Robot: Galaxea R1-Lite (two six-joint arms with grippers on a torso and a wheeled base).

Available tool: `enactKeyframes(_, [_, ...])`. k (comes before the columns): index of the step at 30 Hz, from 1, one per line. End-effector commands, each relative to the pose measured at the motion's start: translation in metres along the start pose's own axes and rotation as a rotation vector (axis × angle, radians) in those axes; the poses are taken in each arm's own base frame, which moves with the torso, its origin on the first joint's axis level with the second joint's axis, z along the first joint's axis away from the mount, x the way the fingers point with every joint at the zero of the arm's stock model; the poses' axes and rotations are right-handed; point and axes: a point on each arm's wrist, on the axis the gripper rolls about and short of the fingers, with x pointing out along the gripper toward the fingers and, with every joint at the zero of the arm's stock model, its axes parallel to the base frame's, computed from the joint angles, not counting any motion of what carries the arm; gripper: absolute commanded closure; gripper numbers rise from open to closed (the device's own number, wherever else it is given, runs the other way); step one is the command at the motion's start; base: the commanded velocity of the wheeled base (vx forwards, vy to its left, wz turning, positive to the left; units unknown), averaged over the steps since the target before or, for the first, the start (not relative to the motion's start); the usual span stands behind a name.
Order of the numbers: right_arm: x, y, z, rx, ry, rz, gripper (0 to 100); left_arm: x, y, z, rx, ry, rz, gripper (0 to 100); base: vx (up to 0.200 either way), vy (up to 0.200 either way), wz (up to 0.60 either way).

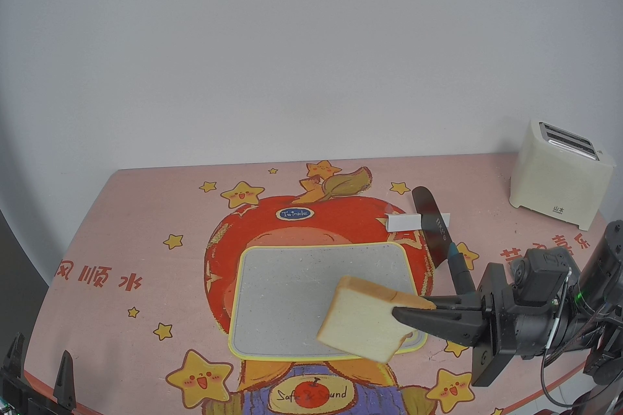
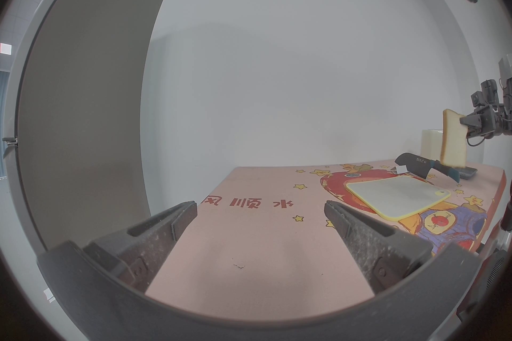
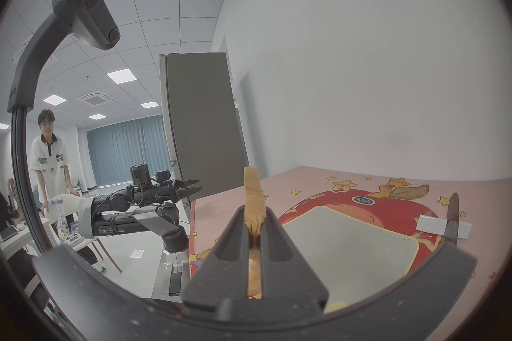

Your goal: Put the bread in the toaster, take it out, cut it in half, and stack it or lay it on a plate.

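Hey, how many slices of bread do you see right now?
1. The bread slice is held in the right gripper above the cutting board, at its near right corner. The toaster slots cannot be seen into, so more may be hidden.

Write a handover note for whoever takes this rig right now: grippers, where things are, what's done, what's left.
The right gripper is shut on the bread, held on edge in the air over the near right corner of the cutting board.
The left gripper is open and empty at the near left edge of the table.
The toaster stands at the far right; the knife lies just right of the board.
Done: slice in hand, whole; looks untoasted.
Left: toast if needed, cut in half, plate.
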Motion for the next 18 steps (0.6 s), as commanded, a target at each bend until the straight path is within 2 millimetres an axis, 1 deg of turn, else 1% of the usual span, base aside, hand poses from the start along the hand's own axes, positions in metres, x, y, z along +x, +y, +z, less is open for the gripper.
enactKeyframes(1, [0.008, -0.004, -0.006, 0.05, 0.028, -0.007, 100, 0.0, 0.0, -0.005, 0.0, 0.001, -0.001, 0, 0.0, 0.0, 0.0])
enactKeyframes(8, [0.019, -0.006, -0.002, 0.201, 0.016, 0.001, 100, 0.0, 0.0, -0.005, 0.0, 0.001, 0.0, 0, 0.0, 0.0, 0.0])
enactKeyframes(12, [0.024, -0.008, -0.001, 0.253, 0.016, 0.0, 100, 0.0, 0.0, -0.005, 0.0, 0.001, 0.0, 0, 0.0, 0.0, 0.0])
enactKeyframes(14, [0.028, -0.01, -0.001, 0.289, 0.016, -0.003, 100, 0.0, 0.0, -0.005, 0.0, 0.001, 0.0, 0, 0.0, 0.0, 0.0])
enactKeyframes(18, [0.044, -0.019, 0.0, 0.395, -0.007, -0.063, 100, 0.0, 0.0, -0.005, 0.0, 0.001, 0.0, 0, 0.0, 0.0, 0.0])
